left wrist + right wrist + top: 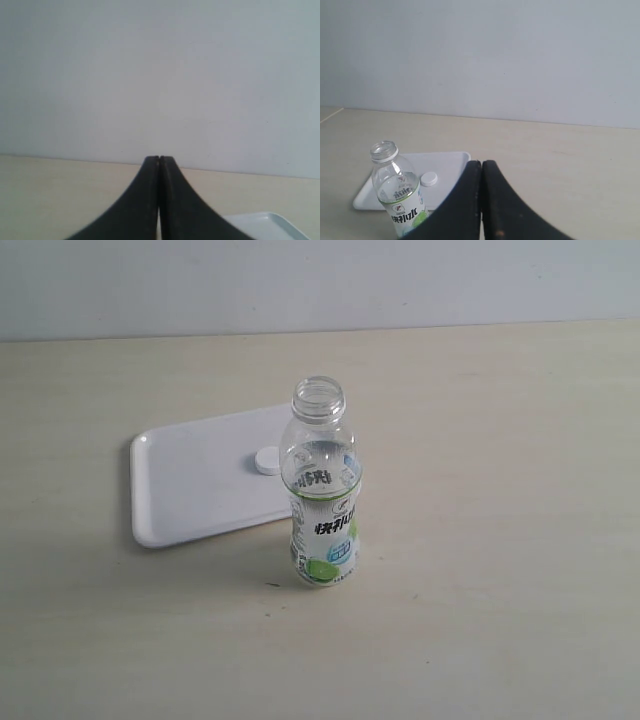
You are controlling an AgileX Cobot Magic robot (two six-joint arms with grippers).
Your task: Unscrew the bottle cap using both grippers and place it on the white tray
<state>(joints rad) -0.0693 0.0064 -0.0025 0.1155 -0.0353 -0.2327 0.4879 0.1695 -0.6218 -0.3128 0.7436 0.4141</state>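
Beige tabletop (500, 640): round white cap (266, 461) is set on flat white tray (180, 490); clenched, empty black left gripper (159, 160) and right gripper (481, 164) should be steered clear of uncapped clear plastic bottle (324, 510).

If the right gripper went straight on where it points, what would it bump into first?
Probably nothing close: the shut right gripper points past the bottle, which stands off to one side, and over the table toward the pale wall. Depth is hard to judge.

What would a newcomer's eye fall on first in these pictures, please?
The bottle stands upright on the pale table, its neck open. The bottle cap lies on the white tray beside it, left in the exterior view. The left end effector and right end effector are both shut and empty.
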